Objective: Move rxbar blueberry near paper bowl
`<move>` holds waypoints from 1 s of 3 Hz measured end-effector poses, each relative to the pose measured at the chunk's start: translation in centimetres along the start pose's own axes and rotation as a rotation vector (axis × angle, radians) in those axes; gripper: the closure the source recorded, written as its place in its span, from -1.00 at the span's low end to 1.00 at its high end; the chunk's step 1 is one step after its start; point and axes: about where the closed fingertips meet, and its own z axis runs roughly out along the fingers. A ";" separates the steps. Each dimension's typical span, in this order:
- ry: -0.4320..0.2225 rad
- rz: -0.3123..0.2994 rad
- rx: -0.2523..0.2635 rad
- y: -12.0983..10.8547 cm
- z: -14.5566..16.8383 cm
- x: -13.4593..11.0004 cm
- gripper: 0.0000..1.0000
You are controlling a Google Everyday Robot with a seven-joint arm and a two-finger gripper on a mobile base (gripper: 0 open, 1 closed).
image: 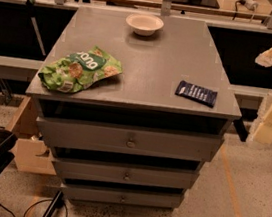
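- While the rxbar blueberry [196, 93] lies flat near the right front corner of the worktop [158, 58], right of centre in the frame, nothing holds it; the pick-up looks not yet begun.
- The claw [271, 122] hangs at the far right edge of the frame, off the worktop and apart from the bar. I cannot tell whether it is spread or pressed together.
- The paper bowl [144, 24] stands at upper centre, near the back edge, well apart from the bar.
- A crinkled green chip bag [81, 69] lies at centre left, away from the path between bar and bowl.
- The wrapper is thin and low, so a descent from straight above, closing across its short width, seems best.
- A sideways nudge could slide the bar off the nearby edge.
- Setting it just beside the bowl, without touching, should avoid shifting the light bowl.
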 end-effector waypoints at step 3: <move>-0.325 0.068 0.074 -5.0 3.1 -0.3 -1.00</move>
